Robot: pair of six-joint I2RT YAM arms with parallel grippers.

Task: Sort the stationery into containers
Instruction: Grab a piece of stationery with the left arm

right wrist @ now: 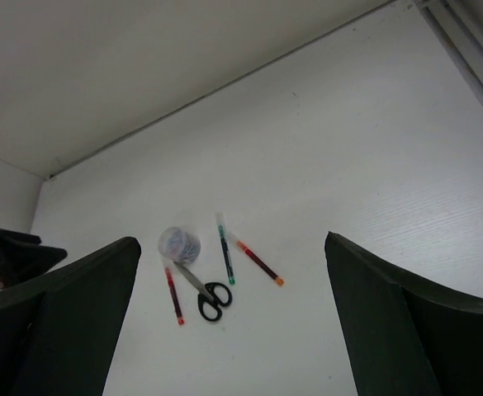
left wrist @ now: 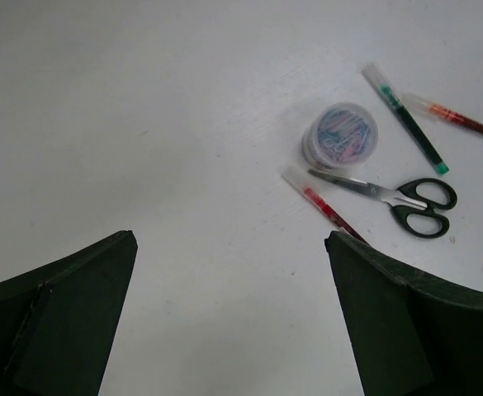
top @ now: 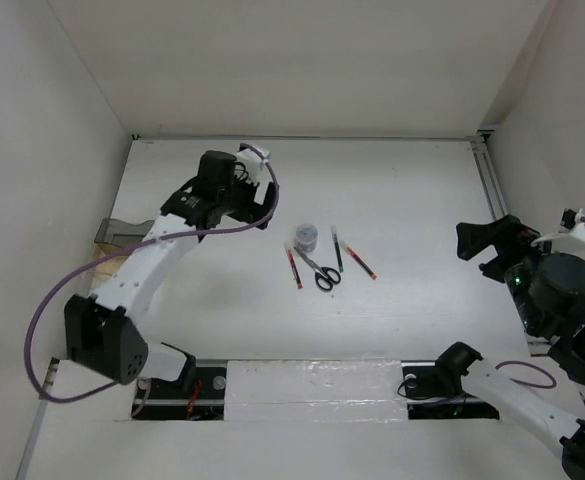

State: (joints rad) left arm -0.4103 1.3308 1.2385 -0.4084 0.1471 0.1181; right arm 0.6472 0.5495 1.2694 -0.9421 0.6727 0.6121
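The stationery lies in a cluster mid-table. It is black-handled scissors (top: 322,272), a small round translucent tub (top: 306,236) holding coloured clips, a red pen (top: 293,266) to their left, a green pen (top: 337,249) and another red pen (top: 358,258). My left gripper (top: 240,195) is open and empty, hovering left of and behind the cluster. In the left wrist view (left wrist: 231,239) the tub (left wrist: 340,136) and scissors (left wrist: 406,198) lie beyond its right finger. My right gripper (top: 480,252) is open and empty, far right of the cluster. Its wrist view (right wrist: 231,241) shows the scissors (right wrist: 204,293) and tub (right wrist: 179,244). The containers show only partly.
A grey translucent box (top: 112,232) and a tan box (top: 97,268) sit at the table's left edge, partly hidden by the left arm. White walls close the table at the back and both sides. A metal rail (top: 490,185) runs along the right edge.
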